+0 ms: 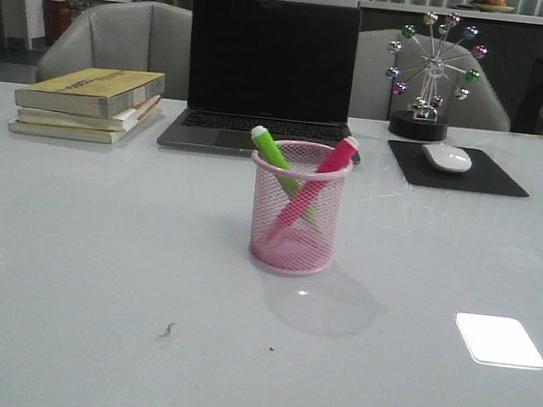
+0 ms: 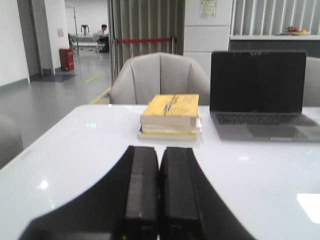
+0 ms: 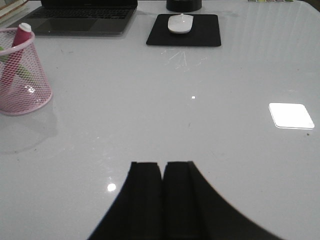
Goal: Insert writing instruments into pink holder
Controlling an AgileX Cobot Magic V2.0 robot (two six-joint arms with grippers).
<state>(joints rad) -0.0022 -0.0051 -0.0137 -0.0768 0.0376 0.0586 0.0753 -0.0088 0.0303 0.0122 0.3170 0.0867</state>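
Observation:
The pink holder (image 1: 297, 211) stands upright mid-table in the front view. Inside it the lime green marker (image 1: 275, 152) leans left and the bright pink marker (image 1: 332, 159) leans right, crossing, caps above the rim. The right wrist view catches the holder (image 3: 22, 82) with the pink marker (image 3: 20, 36) sticking out and a bit of the green marker (image 3: 4, 54) behind the mesh. My left gripper (image 2: 159, 150) is shut and empty, high over the table, pointing at the books. My right gripper (image 3: 163, 164) is shut, empty, well away from the holder. Neither arm shows in the front view.
An open laptop (image 1: 266, 72) sits behind the holder. A stack of books (image 1: 90, 102) lies at the back left, also in the left wrist view (image 2: 172, 116). A mouse (image 1: 446, 158) rests on a black pad (image 1: 460, 170) at the back right, beside a ferris-wheel ornament (image 1: 429, 74).

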